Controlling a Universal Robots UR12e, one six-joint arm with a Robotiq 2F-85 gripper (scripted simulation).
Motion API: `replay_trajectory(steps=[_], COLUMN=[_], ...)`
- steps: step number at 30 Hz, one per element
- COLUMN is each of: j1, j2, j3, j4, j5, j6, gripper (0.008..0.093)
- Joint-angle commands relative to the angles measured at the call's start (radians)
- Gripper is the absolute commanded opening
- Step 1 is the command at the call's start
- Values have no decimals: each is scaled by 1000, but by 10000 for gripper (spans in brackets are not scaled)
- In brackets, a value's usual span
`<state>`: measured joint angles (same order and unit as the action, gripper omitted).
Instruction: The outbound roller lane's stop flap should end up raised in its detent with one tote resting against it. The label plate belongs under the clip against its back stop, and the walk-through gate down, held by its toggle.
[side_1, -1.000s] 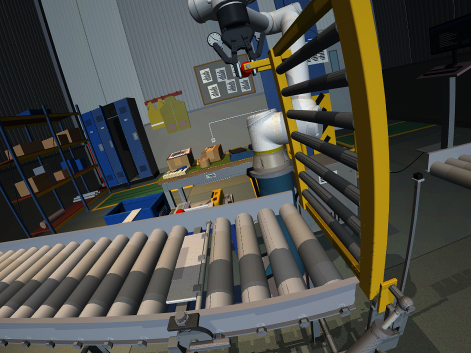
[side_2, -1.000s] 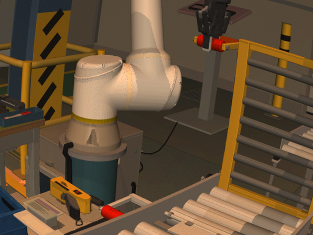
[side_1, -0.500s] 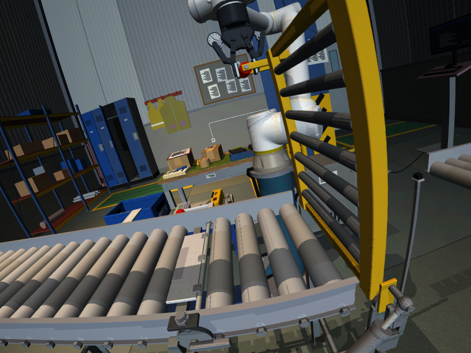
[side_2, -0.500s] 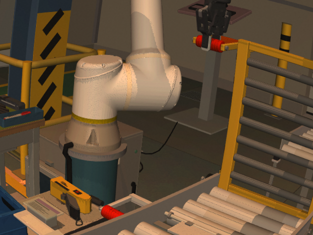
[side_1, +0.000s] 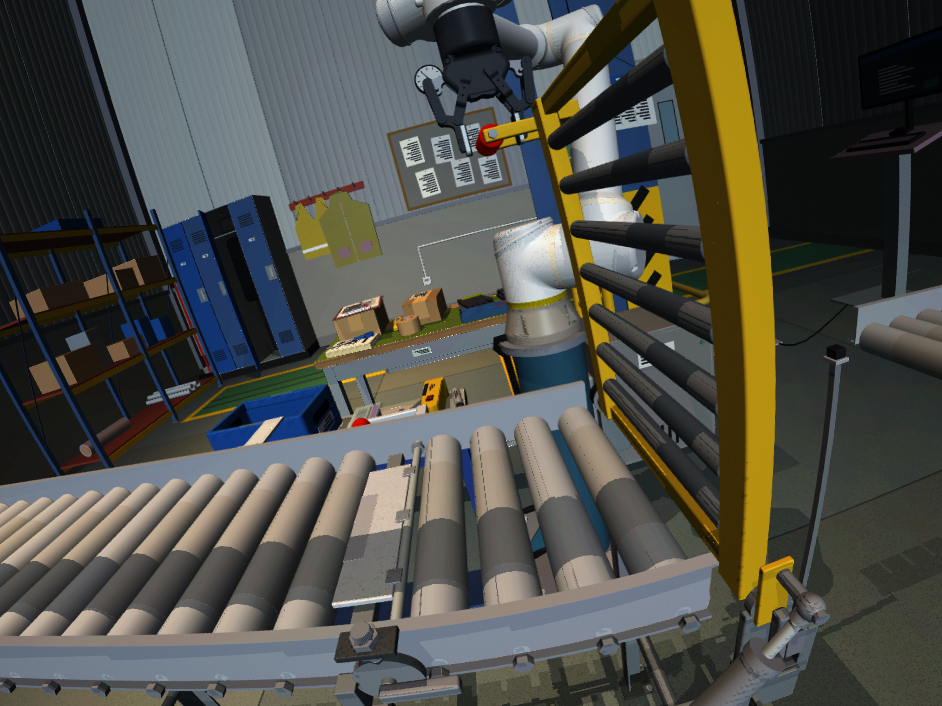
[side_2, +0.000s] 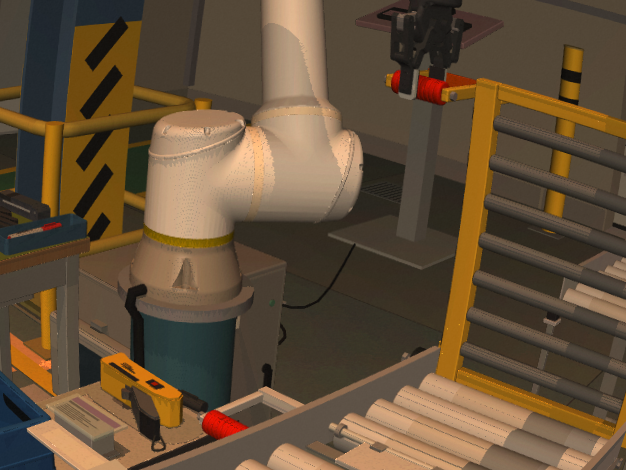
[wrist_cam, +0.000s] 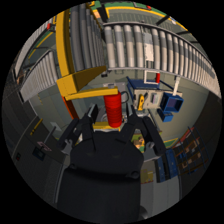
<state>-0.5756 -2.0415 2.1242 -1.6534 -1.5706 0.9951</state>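
The red ribbed handle (side_1: 486, 140) (side_2: 420, 87) (wrist_cam: 112, 109) sticks out from the top corner of the yellow walk-through gate (side_1: 669, 289) (side_2: 531, 243), which stands raised and steeply tilted. My gripper (side_1: 477, 133) (side_2: 423, 76) (wrist_cam: 112, 113) is high above the floor around this handle, open and holding nothing. On the roller lane below, the grey stop flap (side_1: 372, 532) (wrist_cam: 148, 46) lies flat between rollers. The gate's toggle (side_1: 791, 609) sits by the hinge at the lane's near corner. The label plate (side_2: 83, 416) lies on a small stand by the arm's base.
Behind the lane stand my arm's pedestal (side_1: 543, 357), a workbench with boxes (side_1: 403, 327), blue lockers and shelving. A blue tote (side_1: 274, 426) sits on the floor beyond the lane, near a yellow scanner (side_2: 141, 389) and a second red handle (side_2: 222, 424).
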Motion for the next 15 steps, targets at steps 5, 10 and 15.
replay_trajectory(steps=[5,10,15], j1=[0,0,0], j2=[0,0,-1], j3=[-1,-3,-14], j4=[0,2,13], j5=[0,0,0], j6=[0,0,0], gripper=[680,680,680])
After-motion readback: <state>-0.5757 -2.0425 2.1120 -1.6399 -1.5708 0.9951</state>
